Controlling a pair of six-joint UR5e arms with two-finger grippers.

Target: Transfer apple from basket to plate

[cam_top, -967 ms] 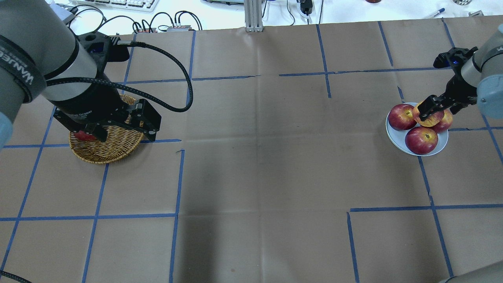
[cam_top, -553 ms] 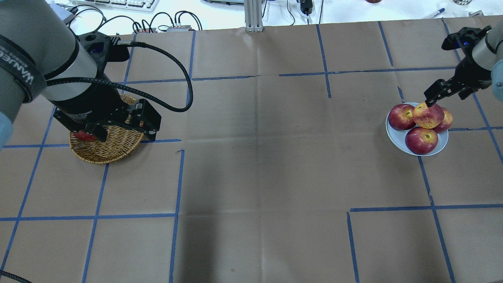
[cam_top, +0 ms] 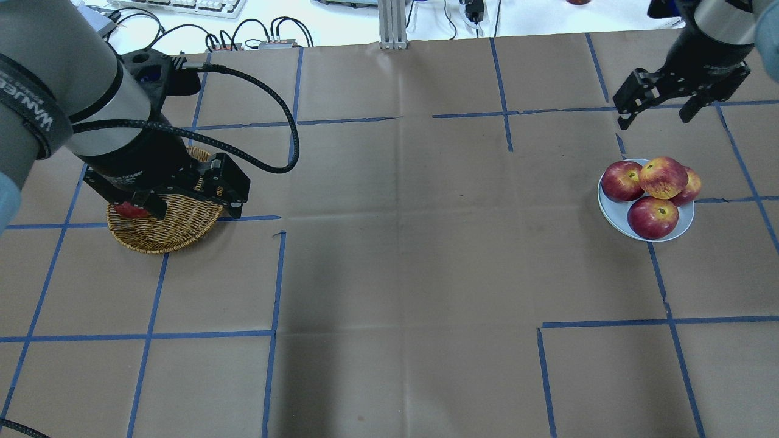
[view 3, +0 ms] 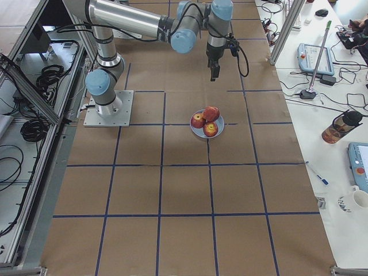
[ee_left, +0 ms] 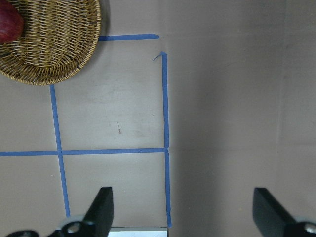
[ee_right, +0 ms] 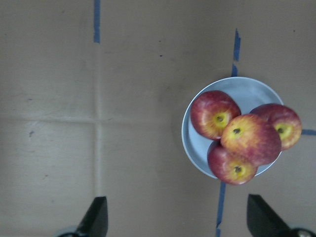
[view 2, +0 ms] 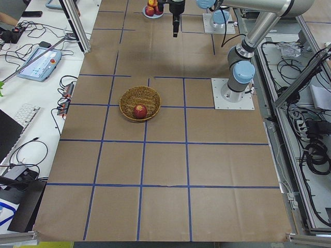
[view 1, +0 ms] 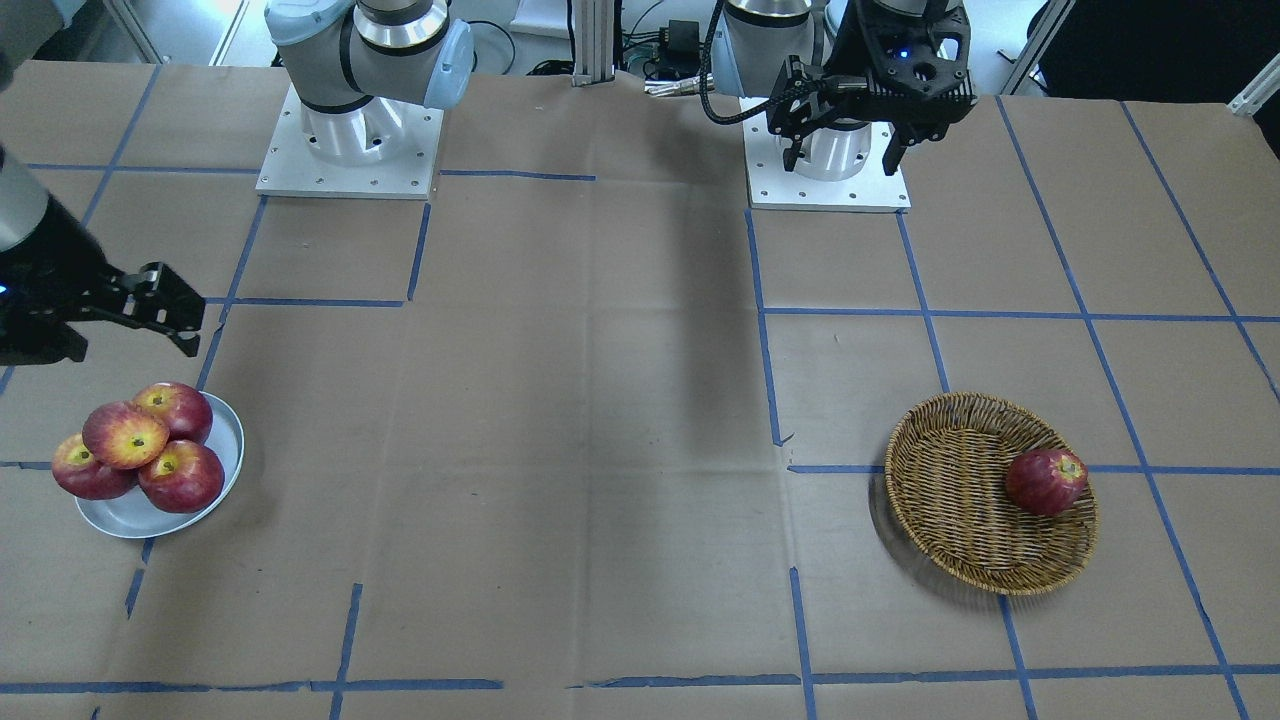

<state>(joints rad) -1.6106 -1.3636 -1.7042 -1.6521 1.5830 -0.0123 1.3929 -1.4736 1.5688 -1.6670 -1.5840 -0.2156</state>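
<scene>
- Near the right end of the bench (cam_top: 401,255), the apple (cam_top: 663,177) sits on the plate (cam_top: 611,213). It is perched on three darker apples (cam_top: 652,217), since they fill the small dish.
- My right jaws hang spread wide and empty, raised high near the plate. I judge that height is enough to clear the stack.
- Toward the left end, the basket (view 1: 960,500) holds one dark apple (view 1: 1045,482), which is not the one asked for.
- My left jaws are likewise parted and empty, raised high off to the side of the basket and out of the way.
- I reckon the transfer is done, though the perched apple could roll if bumped.
</scene>
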